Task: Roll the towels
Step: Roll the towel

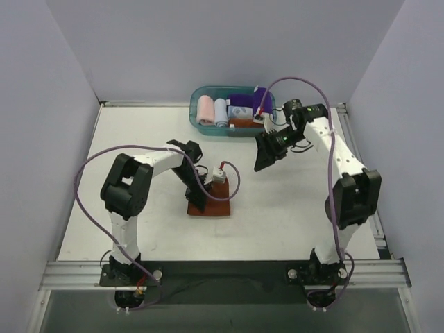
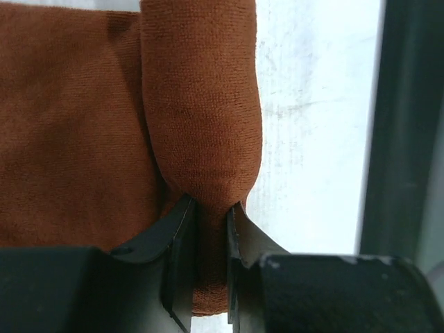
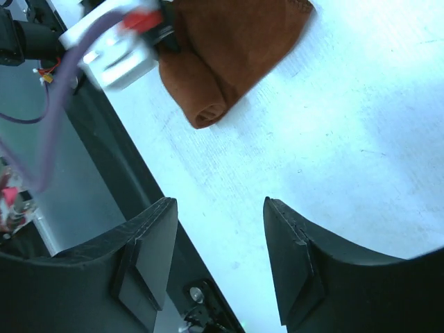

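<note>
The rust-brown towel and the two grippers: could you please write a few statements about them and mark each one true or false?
1. The left gripper pinches the rolled part of the rust-brown towel. True.
2. The right gripper holds the purple towel. False: its jaws are open and empty above the table, and the purple towel lies in the teal bin.
3. The rust-brown towel lies in the teal bin. False: it lies on the table by the left arm.
4. The rust-brown towel is only partly rolled, with a flat part beside the roll. True.
</note>
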You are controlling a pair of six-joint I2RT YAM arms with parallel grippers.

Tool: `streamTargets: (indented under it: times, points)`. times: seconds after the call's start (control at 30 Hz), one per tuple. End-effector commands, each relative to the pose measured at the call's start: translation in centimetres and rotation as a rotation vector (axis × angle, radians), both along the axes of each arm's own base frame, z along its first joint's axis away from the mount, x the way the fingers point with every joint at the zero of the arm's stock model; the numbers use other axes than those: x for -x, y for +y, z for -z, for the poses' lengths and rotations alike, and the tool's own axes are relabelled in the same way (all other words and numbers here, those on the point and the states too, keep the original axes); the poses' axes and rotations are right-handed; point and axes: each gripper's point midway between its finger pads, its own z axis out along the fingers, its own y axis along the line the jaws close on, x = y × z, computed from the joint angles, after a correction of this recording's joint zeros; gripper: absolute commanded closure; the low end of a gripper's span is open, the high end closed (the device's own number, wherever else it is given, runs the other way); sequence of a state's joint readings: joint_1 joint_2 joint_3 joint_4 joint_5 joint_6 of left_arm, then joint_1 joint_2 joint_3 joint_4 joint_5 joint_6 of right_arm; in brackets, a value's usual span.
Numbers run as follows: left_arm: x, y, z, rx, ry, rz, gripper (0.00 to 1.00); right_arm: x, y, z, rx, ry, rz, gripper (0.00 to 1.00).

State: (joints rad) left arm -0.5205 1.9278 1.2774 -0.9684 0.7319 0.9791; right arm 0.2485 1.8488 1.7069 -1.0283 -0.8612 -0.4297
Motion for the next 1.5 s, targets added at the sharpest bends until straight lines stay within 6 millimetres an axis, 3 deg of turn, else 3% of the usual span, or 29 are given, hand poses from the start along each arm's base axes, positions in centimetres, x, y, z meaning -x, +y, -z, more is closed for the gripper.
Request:
streamTargets:
  times: [0.0,0.03,0.1,0.2,0.23,0.3,0.33,0.5,0.67,0.77,0.97,1.17,1.2,1.33,1.4,1.47]
  points:
    - [-0.6,1.3,0.1,-0.029,0.22,-0.031,1.0,1.6,-0.1,-1.9,0.008,-0.105,0.003,0.49]
    - [-0.1,1.7,1.0,-0.058,0.321,-0.042,1.0,1.7,-0.4,-1.9,0.028,-0.136,0.002,0.5]
    - [-1.9,1.8,0.2,-0.029,0.367,-0.068,1.0,3.0,-0.3,-2.1,0.044,-0.195,-0.031,0.52]
    - [-2.9,2.2,1.7,-0.046,0.448,-0.092,1.0,4.2,0.0,-1.8,0.105,-0.291,-0.095,0.53]
    - [-3.5,2.3,2.2,-0.05,0.46,-0.101,1.0,5.6,1.1,-0.5,0.138,-0.3,-0.16,0.54]
    - [-3.7,2.5,2.7,-0.061,0.482,-0.105,1.0,5.4,1.5,0.5,0.222,-0.4,-0.202,0.53]
    - [-4.1,2.3,2.7,-0.057,0.475,-0.101,1.0,6.7,3.0,1.4,0.247,-0.422,-0.27,0.52]
    - [-4.2,2.5,3.5,-0.083,0.504,-0.091,0.97,5.9,7.2,3.7,0.383,-0.646,-0.422,0.39]
    - [-4.1,2.5,4.1,-0.092,0.522,-0.092,0.96,5.9,11.8,7.4,0.399,-0.826,-0.597,0.36]
    - [-4.1,2.6,4.2,-0.102,0.529,-0.099,0.95,5.3,13.3,8.8,0.371,-0.915,-0.66,0.34]
    - [-3.9,2.7,4.5,-0.111,0.542,-0.1,0.95,4.6,14.0,12.4,0.375,-0.926,-0.75,0.33]
    - [-4.0,2.6,4.4,-0.108,0.539,-0.103,0.94,5.0,12.9,16.7,0.396,-0.819,-0.809,0.44]
    - [-4.0,2.6,4.3,-0.107,0.54,-0.104,0.94,5.2,12.8,17.1,0.388,-0.794,-0.817,0.58]
    - [-4.8,2.4,3.4,-0.057,0.518,-0.136,0.8,6.2,11.8,18.0,0.369,-0.649,-0.804,0.9]
    - [-5.7,2.0,2.1,0.012,0.488,-0.169,0.68,7.7,11.2,17.6,0.35,-0.56,-0.795,1.0]
    - [-7.1,1.9,0.8,0.077,0.464,-0.219,0.6,9.2,10.4,17.0,0.349,-0.483,-0.787,1.0]
